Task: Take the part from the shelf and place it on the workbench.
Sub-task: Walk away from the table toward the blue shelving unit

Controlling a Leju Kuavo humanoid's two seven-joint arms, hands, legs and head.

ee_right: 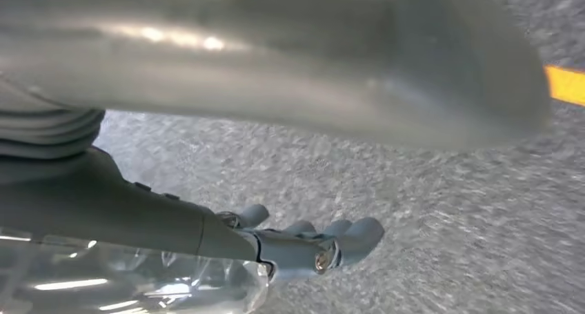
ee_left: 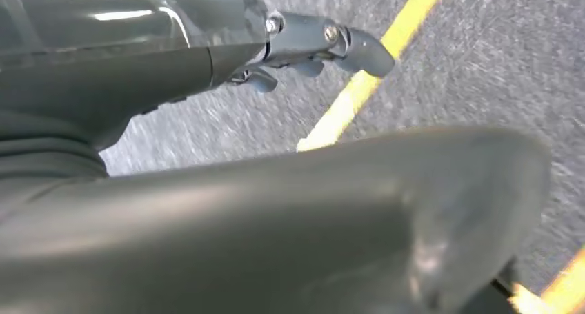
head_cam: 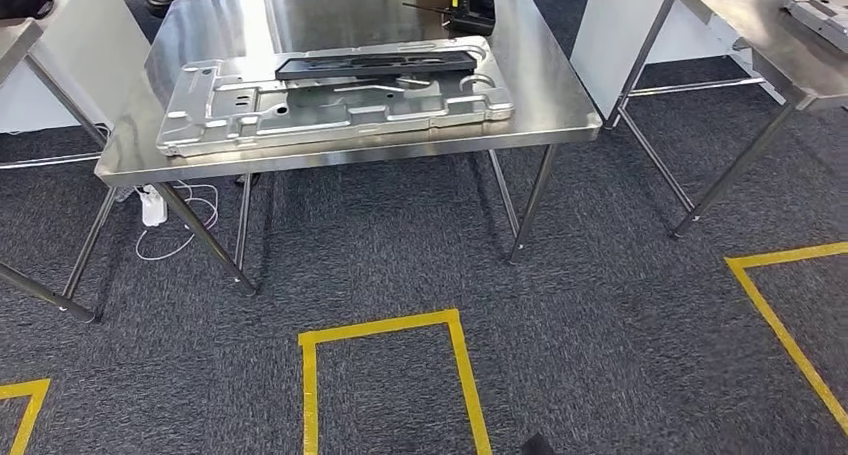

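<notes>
**Both hands hang empty over the carpet; the part lies on the workbench**

Left wrist view shows the left hand [ee_left: 303, 48] above grey carpet [ee_left: 483, 72], fingers [ee_left: 362, 50] stretched out and a little apart, holding nothing and touching nothing. A thick grey thumb [ee_left: 310, 217] covers much of this picture, and a yellow tape line [ee_left: 365, 79] runs on the floor beyond the fingertips. In the right wrist view the right hand [ee_right: 303, 241] hangs the same way: its fingers [ee_right: 359, 234] are extended, slightly spread, with nothing between them, over the same blurred carpet. One piece of yellow tape [ee_right: 566, 85] is visible at the edge.

From the head view, nearest on the floor is a yellow tape rectangle [head_cam: 385, 327], with more tape corners at both sides. Beyond it stands the steel workbench [head_cam: 560, 100] on thin slanted legs. Under it, at its left side, a white adapter [head_cam: 153, 207] with a thin cable lies on the carpet.

On the bench top the part [head_cam: 330, 100] lies flat, close to the front edge. It is a wide silver metal plate with pressed ribs, cut-outs and holes. A long black piece [head_cam: 375, 65] lies on its far side. Farther back on the bench is a small black device [head_cam: 470, 10] with thin rods. Another steel table [head_cam: 770, 45] stands well apart at the right.
</notes>
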